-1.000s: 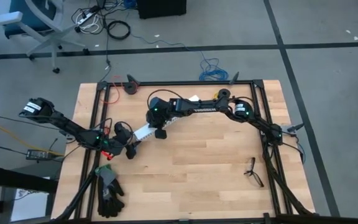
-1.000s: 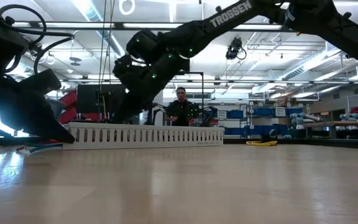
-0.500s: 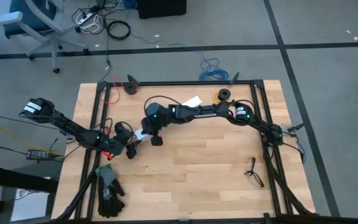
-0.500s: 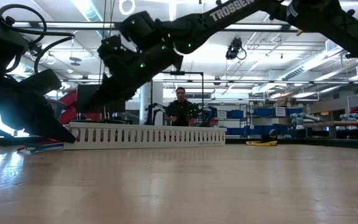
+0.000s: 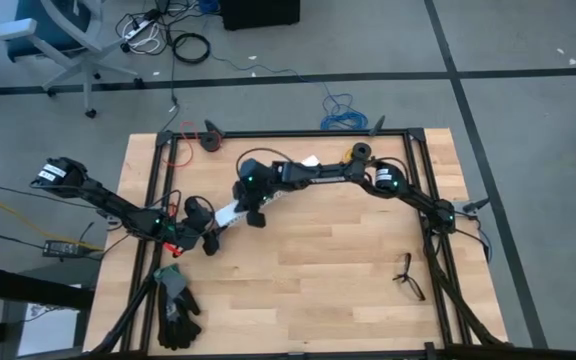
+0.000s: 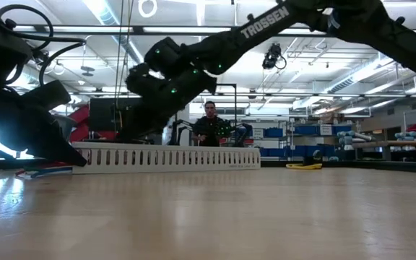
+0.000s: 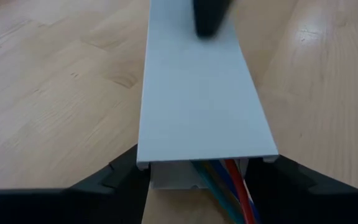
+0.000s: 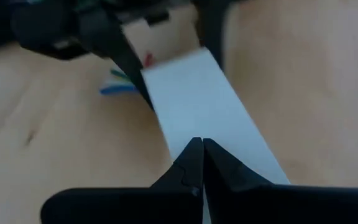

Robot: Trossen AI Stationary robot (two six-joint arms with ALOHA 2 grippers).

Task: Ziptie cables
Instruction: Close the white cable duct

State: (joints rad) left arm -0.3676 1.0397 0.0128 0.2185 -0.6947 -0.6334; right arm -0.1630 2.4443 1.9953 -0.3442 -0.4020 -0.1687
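A long white slotted channel [image 5: 230, 210] with a flat cover [image 7: 204, 106] lies on the wooden table. The cables [image 7: 229, 180], blue, green, orange and red, come out of its left end, and their tips [image 6: 42, 172] lie on the table. My left gripper [image 5: 211, 238] is closed on that end. My right gripper [image 5: 256, 216] is shut, its tips over the cover a little way along from the left gripper. No view shows the ziptie. My left gripper holds the channel's left end by its two side walls [image 7: 143, 169], one finger on each side. It comes from the table's left, slanting down, in line with the channel. The channel lies flat on the table. My right gripper's shut fingertips [image 8: 199, 152] slant down onto the cover's top [image 8: 219, 118] from the far right; whether they touch it I cannot tell.
Black gloves [image 5: 173, 305] lie at the near left corner and a small black forked object [image 5: 408, 275] near the right. A yellow spool [image 6: 302, 166] sits at the far right. A black frame [image 5: 288, 133] rims the table. A person [image 6: 209, 123] stands beyond it.
My right gripper swung along the channel toward the left gripper and rose a little. It then came back and sank, and now stands close to where it was a second ago, still shut. The channel and the cables have stayed in place.
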